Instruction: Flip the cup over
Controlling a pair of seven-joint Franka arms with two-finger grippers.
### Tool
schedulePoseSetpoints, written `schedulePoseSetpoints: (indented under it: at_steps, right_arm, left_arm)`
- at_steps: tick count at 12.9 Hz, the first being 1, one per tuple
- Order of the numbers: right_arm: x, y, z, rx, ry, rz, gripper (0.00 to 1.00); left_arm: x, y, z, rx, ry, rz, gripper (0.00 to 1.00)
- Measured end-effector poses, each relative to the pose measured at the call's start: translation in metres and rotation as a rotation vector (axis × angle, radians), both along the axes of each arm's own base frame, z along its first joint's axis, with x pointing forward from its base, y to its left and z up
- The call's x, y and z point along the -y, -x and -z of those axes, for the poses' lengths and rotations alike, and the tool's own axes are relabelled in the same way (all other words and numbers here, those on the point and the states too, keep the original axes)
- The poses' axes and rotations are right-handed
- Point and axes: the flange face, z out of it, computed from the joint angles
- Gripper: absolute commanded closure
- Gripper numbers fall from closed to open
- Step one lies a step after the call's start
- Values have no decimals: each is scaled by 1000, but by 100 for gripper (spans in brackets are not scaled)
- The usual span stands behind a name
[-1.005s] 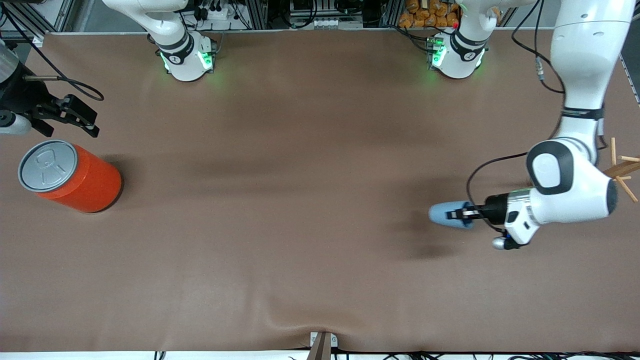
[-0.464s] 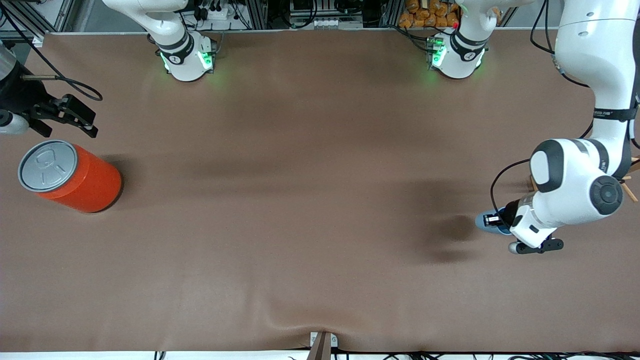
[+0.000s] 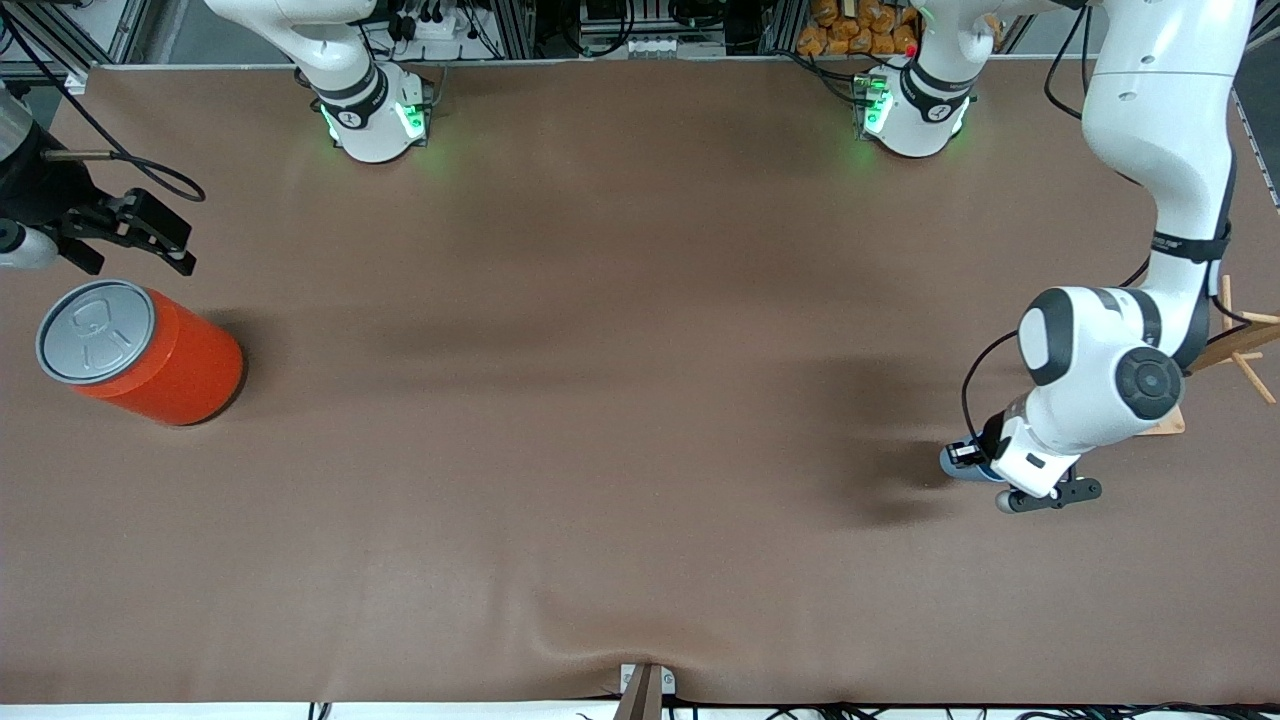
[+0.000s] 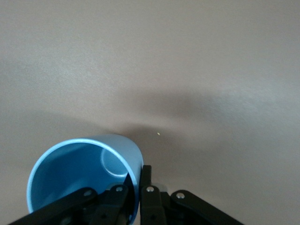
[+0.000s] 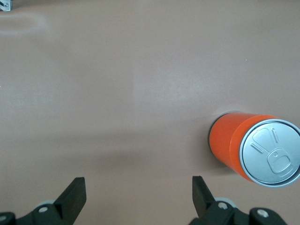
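The light-blue cup [image 3: 950, 466] is held over the table toward the left arm's end, mostly hidden under the left wrist in the front view. In the left wrist view the cup [image 4: 79, 173] shows its darker blue inside and round bottom, mouth toward the camera. My left gripper [image 3: 966, 455] [image 4: 136, 183] is shut on the cup's wall, one finger inside and one outside. My right gripper [image 3: 150, 238] [image 5: 139, 187] is open and empty, waiting at the right arm's end, beside the orange can.
A large orange can [image 3: 140, 352] with a grey pull-tab lid stands at the right arm's end; it also shows in the right wrist view [image 5: 253, 147]. A wooden rack [image 3: 1240, 340] on a wooden base stands at the left arm's end, close to the left arm.
The left arm has turned its wrist downward with the cup, carrying it toward the left arm's end, then slightly back. The cup went from lying sideways to mouth-up under the wrist. The right arm has barely moved.
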Motion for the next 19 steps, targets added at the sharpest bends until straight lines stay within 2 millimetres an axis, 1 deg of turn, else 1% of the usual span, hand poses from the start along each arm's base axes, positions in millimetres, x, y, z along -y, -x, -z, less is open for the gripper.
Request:
schedulePoseSetpoints:
  at_steps: [1, 2, 3, 4, 6, 8, 10, 11, 13, 15, 17, 19]
  right_arm:
    - [0, 0, 0, 0, 0, 0, 0]
    - [0, 0, 0, -1, 0, 0, 0]
    - [0, 0, 0, -1, 0, 0, 0]
    - [0, 0, 1, -1, 0, 0, 0]
    - [0, 0, 1, -2, 0, 0, 0]
    - [0, 0, 1, -2, 0, 0, 0]
    - [0, -1, 1, -3, 0, 0, 0]
    - [0, 0, 1, -3, 0, 0, 0]
    - [0, 0, 1, -4, 0, -1, 0]
    - [-1, -1, 1, -3, 1, -15, 0]
    - [-1, -1, 1, -3, 4, -40, 0]
    - [-1, -1, 1, -4, 4, -50, 0]
  left_arm:
    - [4, 2, 3, 5, -16, -8, 100]
    - [10, 3, 4, 8, -28, -11, 97]
    - [16, 3, 4, 10, -37, -15, 43]
    - [20, 4, 4, 11, -41, -20, 0]
    - [22, 4, 3, 13, -42, -27, 0]
    - [20, 2, 1, 18, -42, -30, 0]
    - [17, -2, -12, 41, -41, -36, 0]
    - [15, -5, -26, 63, -40, -39, 0]
    - [13, -7, -64, 100, -39, -44, 0]
    - [12, -2, -110, 85, -48, -46, 0]
    - [11, 7, -158, 57, -59, -47, 0]
    - [12, 22, -203, 50, -67, -45, 0]
